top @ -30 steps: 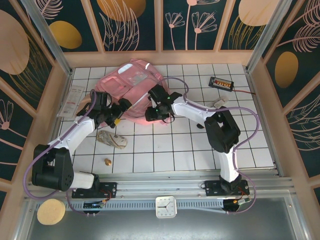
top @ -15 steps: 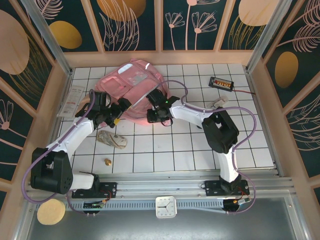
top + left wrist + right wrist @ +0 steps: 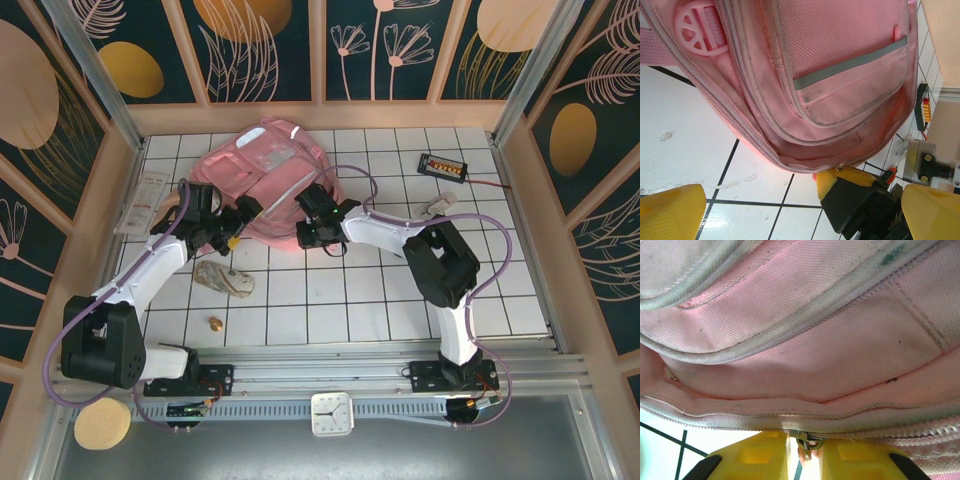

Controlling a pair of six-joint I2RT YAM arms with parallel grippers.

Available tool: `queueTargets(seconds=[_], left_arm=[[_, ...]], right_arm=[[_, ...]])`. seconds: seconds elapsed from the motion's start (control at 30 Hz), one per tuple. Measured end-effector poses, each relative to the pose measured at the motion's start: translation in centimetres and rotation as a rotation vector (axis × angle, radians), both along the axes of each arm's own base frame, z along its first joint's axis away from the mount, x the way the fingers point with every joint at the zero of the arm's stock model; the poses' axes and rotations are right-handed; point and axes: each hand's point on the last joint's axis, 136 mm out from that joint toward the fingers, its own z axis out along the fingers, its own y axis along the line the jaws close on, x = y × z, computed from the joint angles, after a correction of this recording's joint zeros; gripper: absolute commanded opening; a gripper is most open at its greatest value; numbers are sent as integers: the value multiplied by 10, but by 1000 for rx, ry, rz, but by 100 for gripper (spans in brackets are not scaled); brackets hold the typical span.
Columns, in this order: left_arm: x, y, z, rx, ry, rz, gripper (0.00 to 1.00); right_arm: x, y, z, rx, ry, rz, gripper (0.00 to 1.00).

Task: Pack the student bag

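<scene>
The student bag (image 3: pixel 268 180) is laid flat on the table (image 3: pixel 400 300), at the far side, a little left of the middle. Its near edge is met by the right gripper (image 3: pixel 312 232).

Over the last second the right gripper has been lowered a little at that edge. Its yellow fingers (image 3: pixel 755 455) have been drawn in. Now the small metal zipper pull (image 3: pixel 807 441) is seen between them, with almost no room left on either side. The pull is not yet pinched; the fingers are still being closed on it.

The left gripper (image 3: pixel 228 236) has not been moved. It is kept wide open just beside the bag's left side, and nothing is held in it.

At this edge the bag looks zipped shut, so nothing can be put in yet. Once the pull is caught, the zipper can be dragged along the seam to open the bag. A crumpled packet (image 3: pixel 222 280) and a small brown thing (image 3: pixel 215 323) are left on the table near the left arm, perhaps to be packed.
</scene>
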Motion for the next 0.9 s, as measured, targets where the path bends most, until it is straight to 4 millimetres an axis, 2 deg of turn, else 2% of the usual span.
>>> queueTargets(seconds=[0.23,0.37,0.47,0.6,0.73,0.83,0.87,0.9], left_arm=[[0,0,0,0,0,0,99],[0,-1,-1,-9,-1,3,99],[-7,-5,-10,-34,15,10,99],[-22,-30,-25,-85,51,-12,99],[-23,-59,-29,-147,72,-29,98],[-19,-73,-35,-181,87,-23,85],[-17,-77,-38,-188,99,-18,75],[-16,-81,-42,-192,110,-14,70]], right_arm=[[-3,-4,3,8,-13,-2,0],[-6,-6,6,10,-8,5,0],[-10,-7,7,11,10,15,0],[-14,-6,13,33,58,33,0],[-15,-1,26,69,92,49,0],[-17,5,36,94,110,66,0],[-18,6,38,100,118,71,0],[-20,7,40,105,126,77,0]])
